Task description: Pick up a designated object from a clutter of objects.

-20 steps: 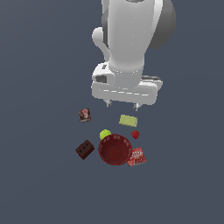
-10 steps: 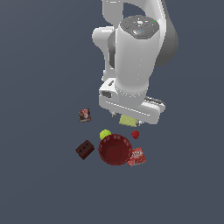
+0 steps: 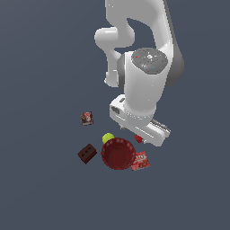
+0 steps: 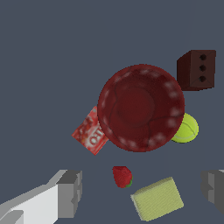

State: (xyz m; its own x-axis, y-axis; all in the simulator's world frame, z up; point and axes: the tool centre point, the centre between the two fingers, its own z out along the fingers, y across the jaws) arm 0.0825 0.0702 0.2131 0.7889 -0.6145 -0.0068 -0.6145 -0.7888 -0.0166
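Observation:
The designated object, a flat bright-red packet with white printing [image 3: 140, 161] [image 4: 91, 133], lies against the rim of the dark red ribbed bowl [image 3: 118, 153] [image 4: 141, 108], partly tucked under it. My gripper [image 4: 142, 189] hangs open above the clutter, its fingers [image 4: 70, 193] spread wide on either side of the red lump [image 4: 122, 176] and the pale green slab [image 4: 158, 198]. It touches nothing. In the exterior view the hand [image 3: 140, 126] covers the slab, but much of the red lump [image 3: 138, 139] and a fingertip show.
A yellow-green ball [image 3: 107, 138] [image 4: 186, 128] touches the bowl. A dark brown brick [image 3: 87, 153] [image 4: 197, 69] lies beyond it. A small dark box with a pinkish picture [image 3: 87, 118] sits apart at the exterior view's left.
The arm has swung toward the exterior view's right and come down over the clutter, turning at the wrist. It now covers the pale green slab. The objects have not moved.

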